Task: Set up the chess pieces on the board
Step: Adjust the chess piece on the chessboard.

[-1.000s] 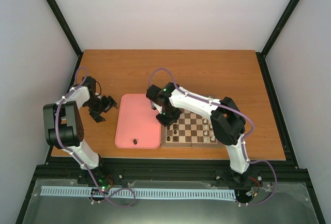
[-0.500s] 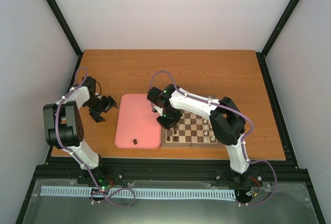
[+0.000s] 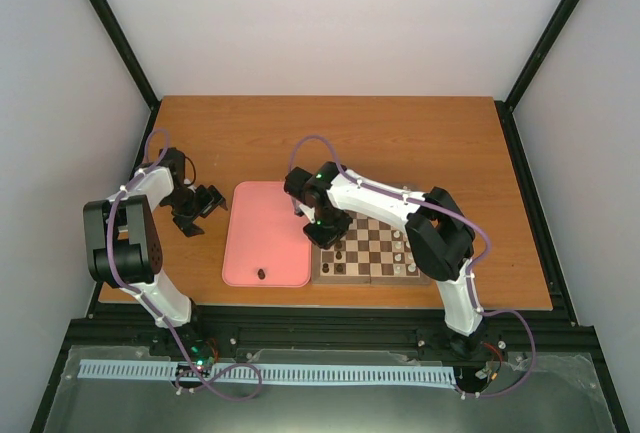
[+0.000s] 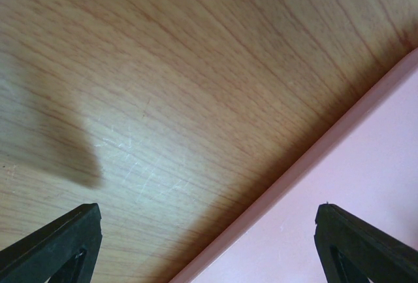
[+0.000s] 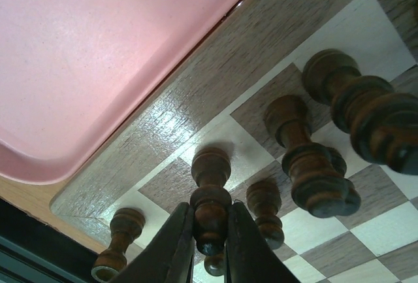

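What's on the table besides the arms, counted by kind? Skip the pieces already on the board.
Pink tray: 1
Chessboard: 1
Dark chess piece lying in the tray: 1
Total: 3

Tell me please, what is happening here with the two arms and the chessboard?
The right gripper is shut on a dark chess piece over a light square near the corner of the board, on the side next to the pink tray. Other dark pieces stand on the squares around it. One more dark piece lies on the tray, not yet set up. The left gripper is open and holds nothing, above the table at the tray's edge.
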Motion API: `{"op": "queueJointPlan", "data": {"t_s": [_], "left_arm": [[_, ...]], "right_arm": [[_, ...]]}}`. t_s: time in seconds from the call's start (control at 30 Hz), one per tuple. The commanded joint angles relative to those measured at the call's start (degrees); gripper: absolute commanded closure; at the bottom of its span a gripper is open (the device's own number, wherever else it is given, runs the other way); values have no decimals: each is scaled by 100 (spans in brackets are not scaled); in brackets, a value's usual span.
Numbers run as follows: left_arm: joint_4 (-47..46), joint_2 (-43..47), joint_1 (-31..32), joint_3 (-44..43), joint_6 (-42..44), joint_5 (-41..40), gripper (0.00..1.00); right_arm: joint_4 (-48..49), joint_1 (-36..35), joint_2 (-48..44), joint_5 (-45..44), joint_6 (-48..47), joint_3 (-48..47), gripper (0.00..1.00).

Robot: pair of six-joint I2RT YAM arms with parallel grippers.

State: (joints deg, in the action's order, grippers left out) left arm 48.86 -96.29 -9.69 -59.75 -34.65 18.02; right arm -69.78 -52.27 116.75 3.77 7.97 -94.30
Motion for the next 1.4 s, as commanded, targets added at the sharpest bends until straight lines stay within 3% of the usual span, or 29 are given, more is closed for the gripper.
{"op": "queueJointPlan", "data": {"t_s": [0.0,0.67,0.83,1.23,1.37], "left_arm": [[-69,-75,-14,-81,99,-9,0],[-77,-83,-12,-72,108,-18,0],[-78,-75,-9,-56,108,-17,0],[-63,-68,-9,-73,116,-18,0],[-59,-35,-11,-65,125,-39,0]], "right_arm": [[-134,-20,41,-226,3,-199,97],[-154,-20,173,-206,-85,-169,96],[-95,-15,97,-146,-98,-141,85],[-169,-20,-211,142,-136,-330,69],[-468,-27,-353,103,2,-524,56]]}}
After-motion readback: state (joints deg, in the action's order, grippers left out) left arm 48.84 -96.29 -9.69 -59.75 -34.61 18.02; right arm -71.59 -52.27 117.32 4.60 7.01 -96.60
